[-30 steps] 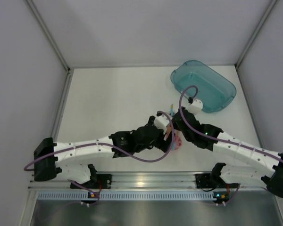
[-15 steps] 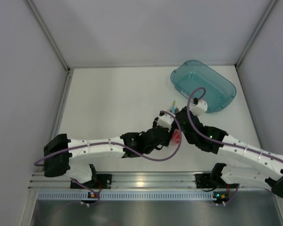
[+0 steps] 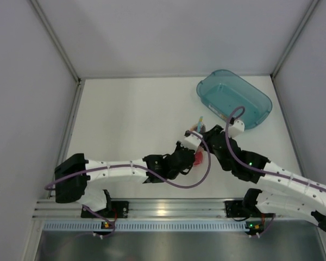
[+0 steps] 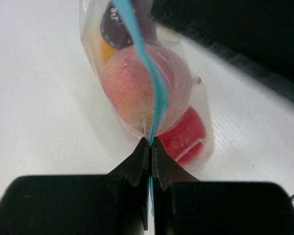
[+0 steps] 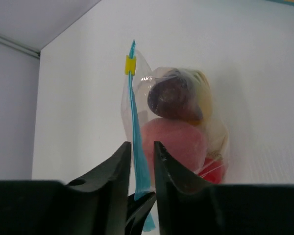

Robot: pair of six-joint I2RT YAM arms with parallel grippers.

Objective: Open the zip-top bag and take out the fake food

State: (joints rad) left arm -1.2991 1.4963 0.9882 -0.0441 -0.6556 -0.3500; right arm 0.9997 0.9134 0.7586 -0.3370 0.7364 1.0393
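L pincer (image 4: 150, 143) pinching blue zip strip (image 4: 152, 73) of zip-top bag (image 4: 112, 115) w/ fake food (image 4: 127, 78) inside, R pincer (image 5: 142, 147) slightly spread astride strip.

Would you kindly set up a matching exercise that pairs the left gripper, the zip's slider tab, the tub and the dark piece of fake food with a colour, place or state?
Column one
1. left gripper
2. slider tab
3. tub
4. dark red piece

Column two
A. yellow
B. inside the zip-top bag
C. jaws shut on the zip strip
D. teal, at the far right corner of the table

Pairs: 1-C, 2-A, 3-D, 4-B
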